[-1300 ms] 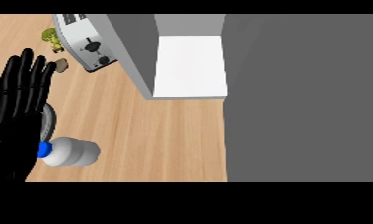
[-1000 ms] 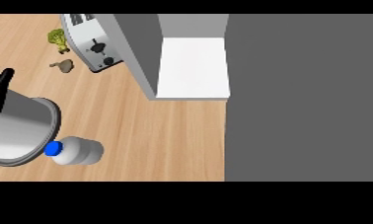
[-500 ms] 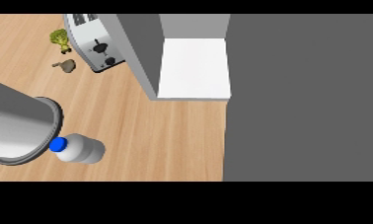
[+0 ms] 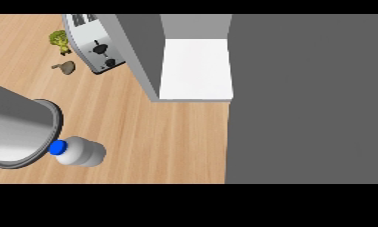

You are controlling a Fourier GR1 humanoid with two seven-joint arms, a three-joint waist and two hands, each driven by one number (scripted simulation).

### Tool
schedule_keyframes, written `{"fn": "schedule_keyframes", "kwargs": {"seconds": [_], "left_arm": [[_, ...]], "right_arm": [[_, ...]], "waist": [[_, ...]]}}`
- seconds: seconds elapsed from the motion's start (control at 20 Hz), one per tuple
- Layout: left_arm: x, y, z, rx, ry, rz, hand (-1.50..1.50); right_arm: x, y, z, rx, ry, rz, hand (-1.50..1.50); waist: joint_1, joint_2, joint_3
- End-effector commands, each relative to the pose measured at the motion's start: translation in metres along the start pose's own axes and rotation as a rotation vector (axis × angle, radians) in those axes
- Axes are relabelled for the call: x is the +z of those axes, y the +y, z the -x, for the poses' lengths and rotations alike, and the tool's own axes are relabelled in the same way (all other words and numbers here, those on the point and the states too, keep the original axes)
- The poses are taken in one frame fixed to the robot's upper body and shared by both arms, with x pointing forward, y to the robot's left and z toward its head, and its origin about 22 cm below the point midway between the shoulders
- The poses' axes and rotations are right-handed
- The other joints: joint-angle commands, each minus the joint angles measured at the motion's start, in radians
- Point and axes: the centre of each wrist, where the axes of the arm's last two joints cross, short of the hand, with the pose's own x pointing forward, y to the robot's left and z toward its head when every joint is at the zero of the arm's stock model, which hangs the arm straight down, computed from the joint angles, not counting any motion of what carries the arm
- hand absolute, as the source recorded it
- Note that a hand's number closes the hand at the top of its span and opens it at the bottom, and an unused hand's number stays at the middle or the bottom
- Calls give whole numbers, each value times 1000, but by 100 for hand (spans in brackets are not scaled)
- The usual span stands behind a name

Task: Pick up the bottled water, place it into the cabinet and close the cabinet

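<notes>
The white bottled water with a blue cap stands on the wooden worktop, cap up, beside the grey container. Neither hand shows, so grip unknowable.

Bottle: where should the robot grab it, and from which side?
Probably round the bottle's white body, coming from the right, the open wooden side. It seems to stand on the counter with its blue cap on top, beside the grey container. No hand shows.
</notes>
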Motion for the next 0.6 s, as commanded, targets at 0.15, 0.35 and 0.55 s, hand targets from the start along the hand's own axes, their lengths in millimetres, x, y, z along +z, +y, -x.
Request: {"fn": "schedule_keyframes", "kwargs": {"seconds": [0.15,0.35,0.55], "left_arm": [[17,12,30,-23,29,-46,-150],[-10,16,43,-41,26,-109,-150],[-12,31,62,-92,34,-173,-150]], "right_arm": [[26,8,-32,-5,-20,-2,-150],[24,18,-18,-9,-34,8,-150],[43,4,-34,20,-29,-20,-150]], "waist": [[-6,0,0],[-10,2,0],[-27,0,0]]}}
